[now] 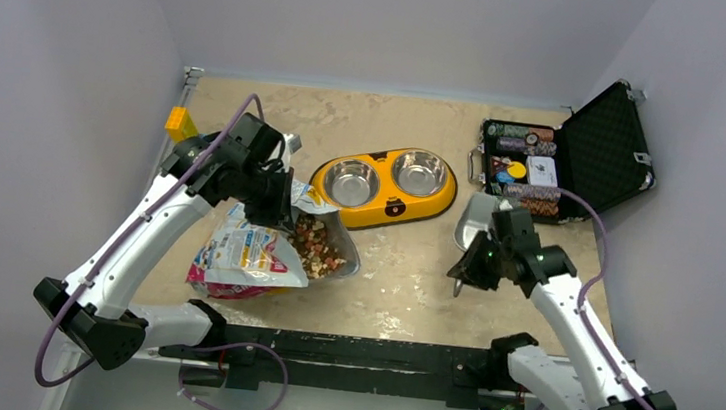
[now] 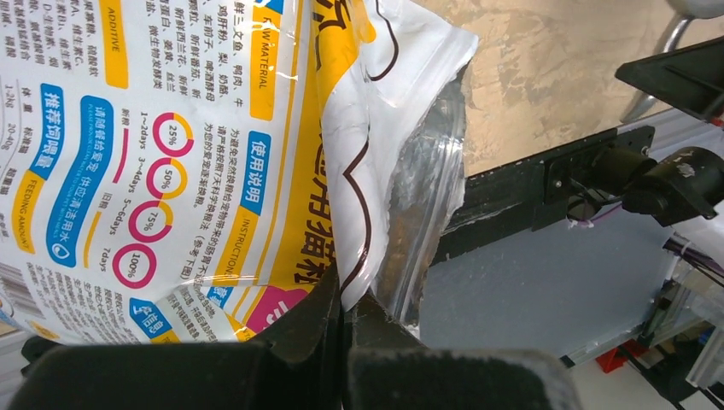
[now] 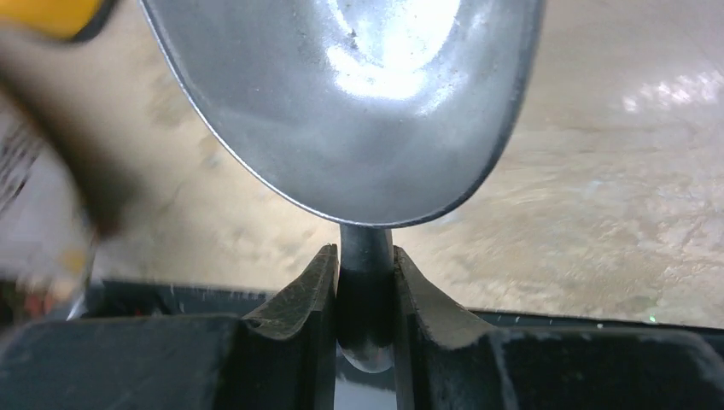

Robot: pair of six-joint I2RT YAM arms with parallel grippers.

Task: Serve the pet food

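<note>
The pet food bag (image 1: 244,254) lies on its side at the left, its mouth open toward the middle. Brown and reddish kibble (image 1: 318,244) shows in the mouth. My left gripper (image 1: 275,195) is shut on the bag's upper rim. In the left wrist view the fingers (image 2: 346,303) pinch the white printed edge of the bag (image 2: 171,128). My right gripper (image 1: 477,259) is shut on the handle of the metal scoop (image 1: 475,221), right of the bag. In the right wrist view (image 3: 365,265) the scoop's bowl (image 3: 359,102) is empty. The yellow double bowl (image 1: 384,185) stands behind with both steel cups empty.
An open black case (image 1: 559,164) with poker chips stands at the back right, close behind the right arm. A yellow block (image 1: 182,123) sits at the back left edge. The black rail (image 1: 345,349) runs along the table's near edge.
</note>
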